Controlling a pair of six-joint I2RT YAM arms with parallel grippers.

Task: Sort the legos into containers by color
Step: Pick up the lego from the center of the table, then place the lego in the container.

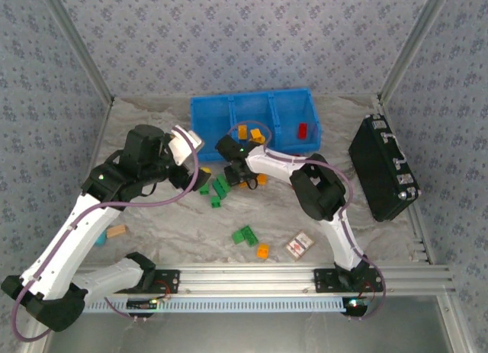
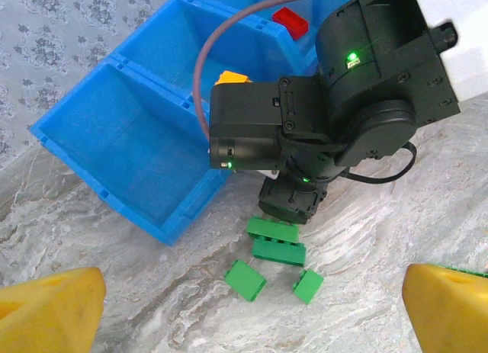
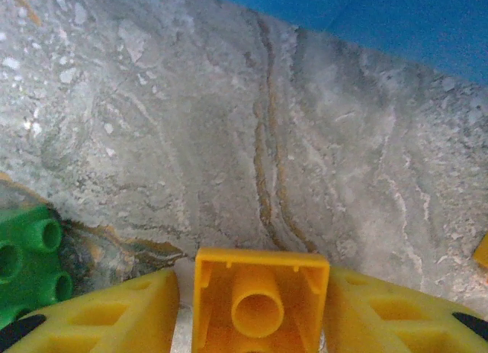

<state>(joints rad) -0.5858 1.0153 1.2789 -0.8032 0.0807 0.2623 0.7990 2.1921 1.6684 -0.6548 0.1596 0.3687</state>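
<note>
A small orange-yellow plastic brick (image 3: 259, 296) is between the closing fingers of the right gripper (image 3: 258, 322), close to the grey marbled tabletop (image 3: 229, 139), just beside the long blue 3-compartment plastic bin (image 1: 252, 100). The left gripper (image 2: 248, 315) is held spread wide near 4 green bricks (image 2: 278, 251).

No legible text or markings.

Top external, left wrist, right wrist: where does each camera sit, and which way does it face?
Top external: high behind, looking down on the table; left arm, right arm show.
Left wrist: on the left arm, facing the blue bin and green bricks; its yellow fingers, right arm show.
Right wrist: close over the table; its fingers flank an orange-yellow brick.
Shared: top and left wrist both show the bin.
</note>
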